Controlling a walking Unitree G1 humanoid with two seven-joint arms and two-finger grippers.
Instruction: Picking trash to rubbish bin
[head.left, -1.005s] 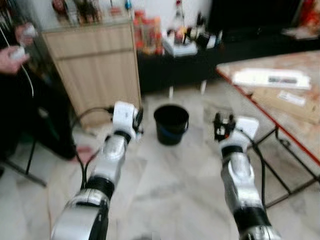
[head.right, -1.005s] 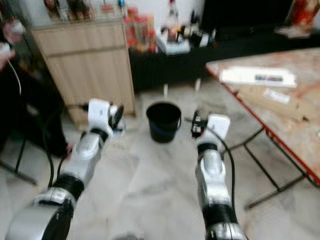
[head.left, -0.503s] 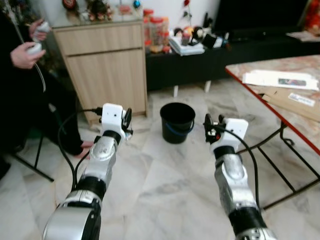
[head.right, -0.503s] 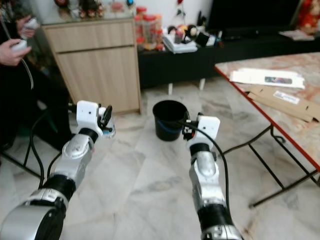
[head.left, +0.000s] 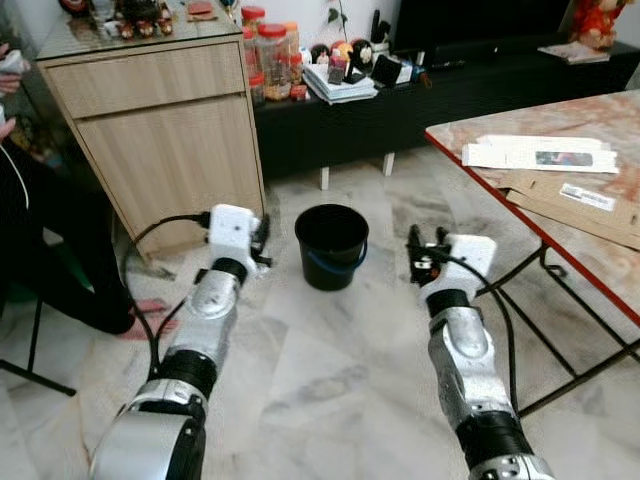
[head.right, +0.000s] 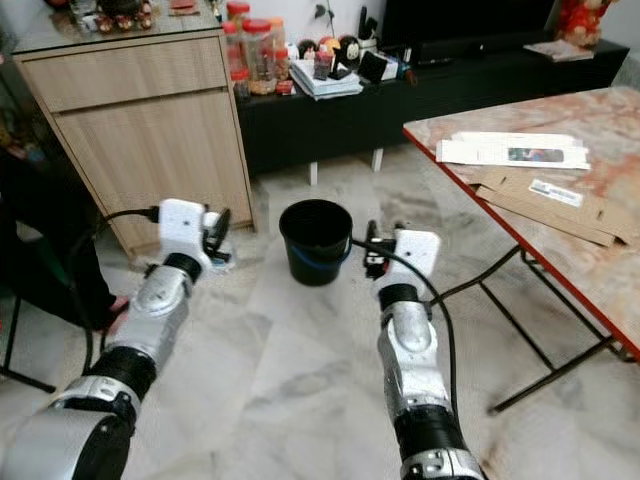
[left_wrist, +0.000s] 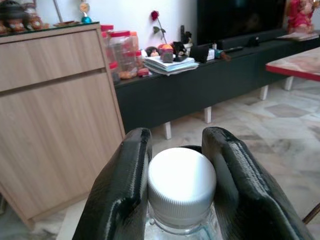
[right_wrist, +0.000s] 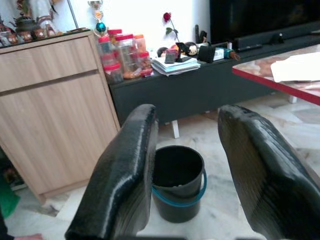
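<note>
Head camera first: both arms are stretched forward over the marble floor, with the black bucket (head.left: 331, 245) sitting just ahead and between them. The left gripper (head.left: 258, 243) is a bit to the bucket's side and the right gripper (head.left: 416, 260) is on the other side, so my guess is the robot lined itself up with the bin in the middle for an easy drop. A wooden cabinet (head.left: 160, 130) stands beyond the left gripper, and a red-edged table (head.left: 560, 200) with papers is off past the right one.

Left wrist cam: the fingers (left_wrist: 120, 200) are pinching a clear bottle with a white cap (left_wrist: 181, 186), gripped right at the cap, probably since the neck is the firmest bit.

Right wrist cam: its fingers (right_wrist: 125, 175) are spread wide with nothing between them, and the bucket sits straight ahead, framed in the gap.
</note>
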